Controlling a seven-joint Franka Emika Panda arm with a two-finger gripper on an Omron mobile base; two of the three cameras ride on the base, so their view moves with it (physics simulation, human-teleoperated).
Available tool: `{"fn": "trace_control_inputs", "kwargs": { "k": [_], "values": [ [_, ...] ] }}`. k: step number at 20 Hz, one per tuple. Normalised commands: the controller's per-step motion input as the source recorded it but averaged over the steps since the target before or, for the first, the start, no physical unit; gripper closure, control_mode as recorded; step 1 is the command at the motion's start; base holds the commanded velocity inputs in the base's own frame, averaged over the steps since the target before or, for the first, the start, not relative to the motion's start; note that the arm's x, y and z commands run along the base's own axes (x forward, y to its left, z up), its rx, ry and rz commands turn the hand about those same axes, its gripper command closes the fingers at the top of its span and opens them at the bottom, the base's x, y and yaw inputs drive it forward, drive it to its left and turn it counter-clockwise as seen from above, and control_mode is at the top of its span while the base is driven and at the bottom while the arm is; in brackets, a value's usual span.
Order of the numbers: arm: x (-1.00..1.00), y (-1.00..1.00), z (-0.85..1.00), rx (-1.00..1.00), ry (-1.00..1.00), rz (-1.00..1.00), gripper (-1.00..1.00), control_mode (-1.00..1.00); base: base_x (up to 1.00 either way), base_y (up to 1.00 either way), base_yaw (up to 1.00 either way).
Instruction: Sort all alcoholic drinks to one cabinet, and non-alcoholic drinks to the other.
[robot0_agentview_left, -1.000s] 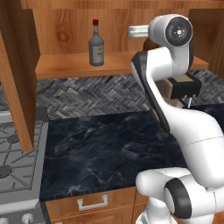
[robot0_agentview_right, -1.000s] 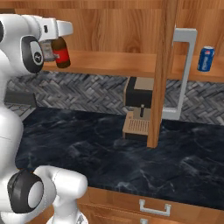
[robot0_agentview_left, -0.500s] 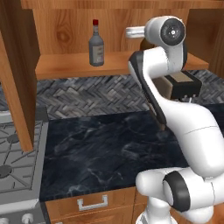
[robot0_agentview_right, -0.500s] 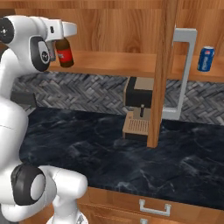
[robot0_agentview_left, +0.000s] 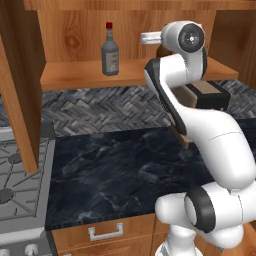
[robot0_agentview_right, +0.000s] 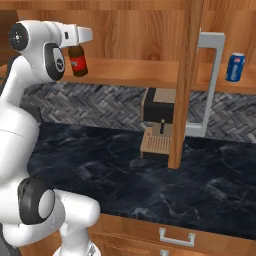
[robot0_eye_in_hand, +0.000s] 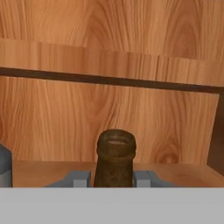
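From my remote seat, I saw the tool (robot0_eye_in_hand: 113, 178) closed narrowly on the neck of the brown beer bottle (robot0_agentview_right: 77, 60). In the hand view its two grey fingertips (robot0_eye_in_hand: 78, 179) pressed either side of the bottle's neck, and the open brown mouth stood up between them. In the right base view the bottle hung upright beneath the white hand, its red label facing the camera, and it was held up in the open cabinet (robot0_agentview_right: 130, 30); I could not tell whether its base touched the wooden shelf (robot0_agentview_right: 125, 72).

The clear liquor bottle (robot0_agentview_left: 110, 51) with the red cap stood upright on the same shelf, well to the left of the hand in the left base view. The blue soda can (robot0_agentview_right: 234, 67) stood upright on the shelf of the other cabinet, beyond the open door with the grey handle (robot0_agentview_right: 207, 82), well apart from the beer bottle.

Below, a dark coffee machine (robot0_agentview_right: 158, 122) sat on the black marble surface (robot0_agentview_right: 125, 165) against the herringbone backsplash. A stove (robot0_agentview_left: 17, 185) lay at the left end of the surface.
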Motion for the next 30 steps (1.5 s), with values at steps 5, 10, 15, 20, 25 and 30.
{"fn": "trace_control_inputs", "kwargs": {
  "k": [5, 10, 15, 20, 25, 30],
  "values": [
    [0.34, 0.0, -0.05, 0.0, 0.0, 0.01, 1.0, -1.0, 0.0, 0.0, 0.0],
    [0.4, 0.0, -0.03, 0.0, 0.0, 0.01, 1.0, -1.0, 0.0, 0.0, 0.0],
    [0.35, 0.0, -0.1, 0.0, 0.0, 0.01, 1.0, -1.0, 0.0, 0.0, 0.0],
    [0.25, 0.0, -0.17, 0.0, 0.0, 0.01, 1.0, -1.0, 0.0, 0.0, 0.0],
    [0.18, 0.0, -0.22, 0.0, 0.0, 0.0, 1.0, -1.0, 0.0, 0.0, 0.0],
    [0.27, 0.0, -0.2, 0.0, 0.0, 0.01, 1.0, -1.0, 0.0, 0.0, 0.0]
  ]
}}
